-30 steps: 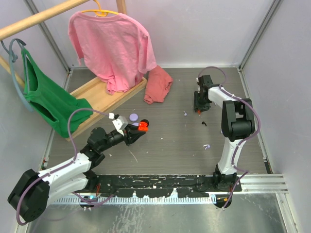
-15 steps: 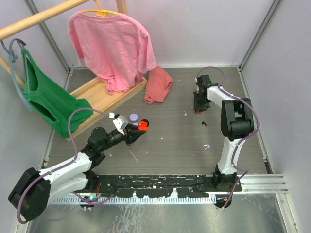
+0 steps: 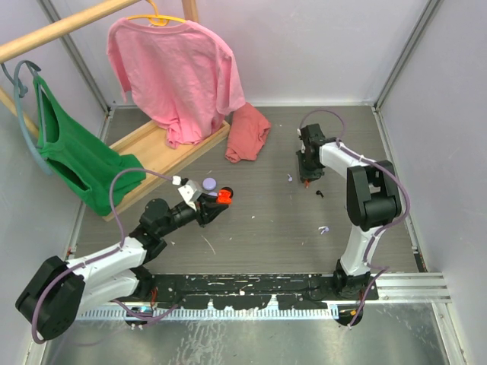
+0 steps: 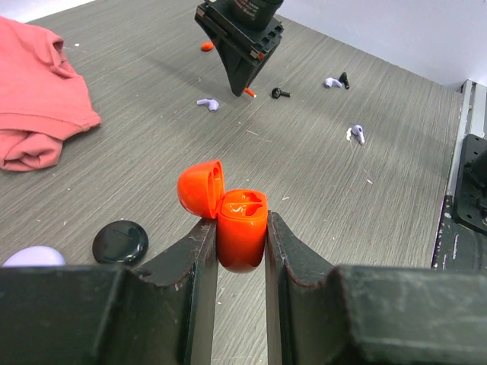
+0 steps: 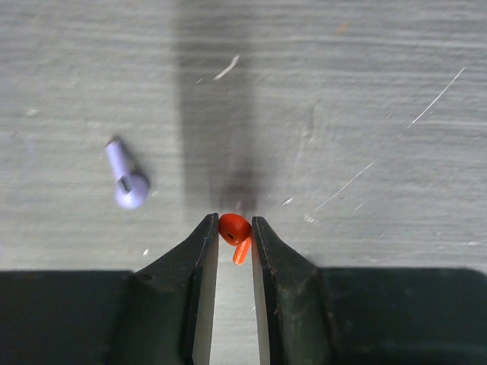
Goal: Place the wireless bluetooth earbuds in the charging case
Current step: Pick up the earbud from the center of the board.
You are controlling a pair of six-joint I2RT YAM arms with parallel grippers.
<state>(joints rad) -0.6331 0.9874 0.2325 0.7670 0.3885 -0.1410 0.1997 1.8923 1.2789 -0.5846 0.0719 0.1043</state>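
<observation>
Left gripper (image 4: 240, 222) sits nearest the bases, jaws clamped tight on orange-red charging case (image 4: 243, 249), one finger on each side. Case lid (image 4: 201, 186) is flipped open, sockets face up and look empty. Black puck (image 4: 120, 242) and lavender puck (image 4: 34, 257) lie just beside it on table (image 4: 380, 228). Mid-table, loose bits are scattered well apart: lavender earbud (image 4: 356, 134), another lavender earbud (image 4: 207, 103), black earbud (image 4: 280, 93). On the far side, right gripper (image 5: 232, 224) points straight down, jaws almost together, pinching orange-red earbud (image 5: 234, 228) by its head at the very fingertips, stem poking out between them. Cannot tell if the bud has cleared the table.

Step in hand looks like the pick of the matching bud. To do it well:
- lift straight up and don't ease the squeeze, since the tip grip on a tiny slick bud could let it pivot or pop out
- carry it over to the case, with the left arm holding the mouth level and up
- lower it stem-first into the socket
- let go only once it is seated
</observation>
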